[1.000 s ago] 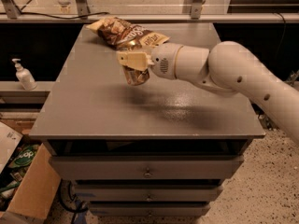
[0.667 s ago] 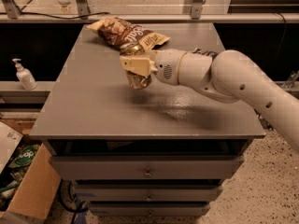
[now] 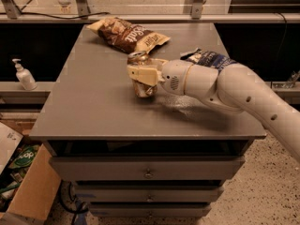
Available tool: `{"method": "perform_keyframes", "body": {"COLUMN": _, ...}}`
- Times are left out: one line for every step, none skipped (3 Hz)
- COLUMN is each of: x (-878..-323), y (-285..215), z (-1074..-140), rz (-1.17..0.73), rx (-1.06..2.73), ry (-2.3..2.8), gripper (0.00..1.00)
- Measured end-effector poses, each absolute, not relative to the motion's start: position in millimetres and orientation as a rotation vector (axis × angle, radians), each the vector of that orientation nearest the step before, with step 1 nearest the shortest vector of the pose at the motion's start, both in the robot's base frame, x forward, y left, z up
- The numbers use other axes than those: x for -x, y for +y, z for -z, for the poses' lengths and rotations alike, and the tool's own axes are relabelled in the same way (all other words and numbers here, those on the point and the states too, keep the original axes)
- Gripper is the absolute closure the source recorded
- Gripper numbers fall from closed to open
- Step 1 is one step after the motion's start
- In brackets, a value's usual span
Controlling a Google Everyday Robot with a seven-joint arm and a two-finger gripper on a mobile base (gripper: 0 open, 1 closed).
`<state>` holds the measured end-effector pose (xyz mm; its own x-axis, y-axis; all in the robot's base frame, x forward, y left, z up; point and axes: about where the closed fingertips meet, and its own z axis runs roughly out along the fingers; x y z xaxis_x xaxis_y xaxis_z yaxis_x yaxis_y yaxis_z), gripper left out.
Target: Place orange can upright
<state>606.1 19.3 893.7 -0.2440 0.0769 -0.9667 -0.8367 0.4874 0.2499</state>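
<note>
Camera view: gripper (image 3: 141,74) jaws clamped across the can (image 3: 145,90), which sits roughly upright between them, base at or just above the table (image 3: 93,109); I'd lower straight and release only once it's flat.

Lab workroom: gripper (image 3: 140,76) above grey drawer cabinet (image 3: 93,111).
</note>
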Motion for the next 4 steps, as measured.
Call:
{"method": "perform_keyframes", "body": {"x": -602.4, "y": 13.0, "z": -883.4, "rz": -1.004, "rx": 0.653, "ry": 1.578, "gripper": 1.0}}
{"method": "perform_keyframes", "body": {"x": -600.9, "y": 9.4, "z": -882.1, "rz": -1.003, "rx": 0.649, "ry": 1.576, "gripper": 0.82}}
{"method": "perform_keyframes", "body": {"x": -600.9, "y": 9.4, "z": -883.6, "rz": -1.003, "rx": 0.649, "ry": 1.576, "gripper": 0.58}}
{"method": "perform_keyframes", "body": {"x": -600.9, "y": 9.3, "z": -883.6, "rz": -1.003, "rx": 0.649, "ry": 1.576, "gripper": 0.35}}
